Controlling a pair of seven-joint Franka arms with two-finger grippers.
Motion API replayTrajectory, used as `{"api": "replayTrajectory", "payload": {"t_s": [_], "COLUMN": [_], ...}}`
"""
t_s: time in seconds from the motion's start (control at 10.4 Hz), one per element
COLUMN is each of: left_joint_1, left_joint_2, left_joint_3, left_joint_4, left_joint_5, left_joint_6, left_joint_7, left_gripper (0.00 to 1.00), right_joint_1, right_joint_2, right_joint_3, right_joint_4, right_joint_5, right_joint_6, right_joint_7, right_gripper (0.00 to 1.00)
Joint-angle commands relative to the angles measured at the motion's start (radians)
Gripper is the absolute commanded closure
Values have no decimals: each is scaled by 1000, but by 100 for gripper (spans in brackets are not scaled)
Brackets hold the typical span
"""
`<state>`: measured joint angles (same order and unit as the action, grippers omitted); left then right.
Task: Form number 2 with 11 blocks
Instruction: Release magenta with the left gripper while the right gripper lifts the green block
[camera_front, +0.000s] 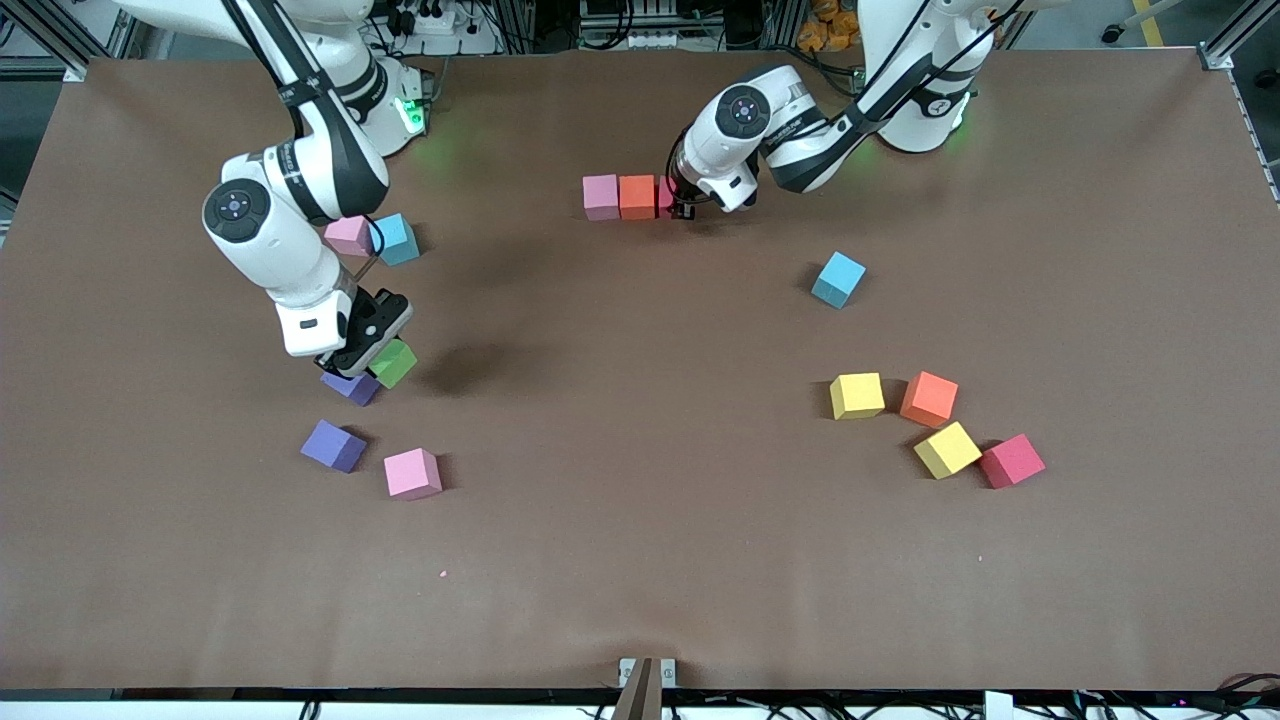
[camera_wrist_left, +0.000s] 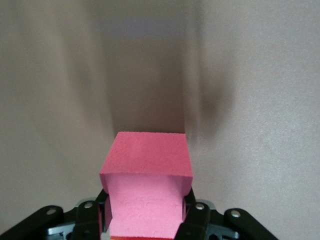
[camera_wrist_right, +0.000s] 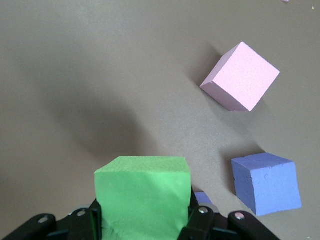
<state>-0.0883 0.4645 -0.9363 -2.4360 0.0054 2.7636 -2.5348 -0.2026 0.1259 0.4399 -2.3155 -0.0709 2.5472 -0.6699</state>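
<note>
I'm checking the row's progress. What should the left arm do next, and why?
Probably open the left end effector and lift away: its crimson block already sits beside the orange block and pink block, completing a three-cube row.

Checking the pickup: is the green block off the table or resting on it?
Off: the right gripper holds the green block above the table.

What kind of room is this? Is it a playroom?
More likely a robot lab. Two white robot arms work over a brown table of foam blocks, with metal frames and cables along its edge.
</note>
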Motion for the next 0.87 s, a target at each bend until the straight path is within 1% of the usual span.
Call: {"api": "replayTrajectory", "payload": {"t_s": [0.0, 0.1, 0.19, 0.29, 0.48, 0.77], "left_joint_1": [-10, -8, -10, -10, -11, -13], "left_joint_2": [-3, -3, -3, -3, 8, 11], "left_joint_3": [-1, -3, -1, -3, -1, 2], "left_joint_4": [0, 2, 2, 3, 8, 15], "left_joint_5": [-28, -28, -28, -28, -28, -28], "left_joint_6": [16, 16, 16, 16, 16, 16], "left_joint_7": [-12, -15, -15, -15, -21, -24], "left_gripper": [58, 58, 58, 58, 58, 58], "right_joint_1": [3, 3, 2, 5, 57, 98], "right_joint_2": [-11, -12, -17, -15, -15, -11], "right_joint_3": [8, 11, 34, 43, 51, 51], "right_joint_4": [10, 10, 25, 53, 103, 119], "right_joint_5": [-7, -7, -6, 0, 2, 2], "right_joint_6": [-10, -19, -42, -88, -151, -151], "right_joint_7": [27, 26, 27, 47, 178, 271], "right_gripper": [70, 71, 73, 73, 73, 73]}}
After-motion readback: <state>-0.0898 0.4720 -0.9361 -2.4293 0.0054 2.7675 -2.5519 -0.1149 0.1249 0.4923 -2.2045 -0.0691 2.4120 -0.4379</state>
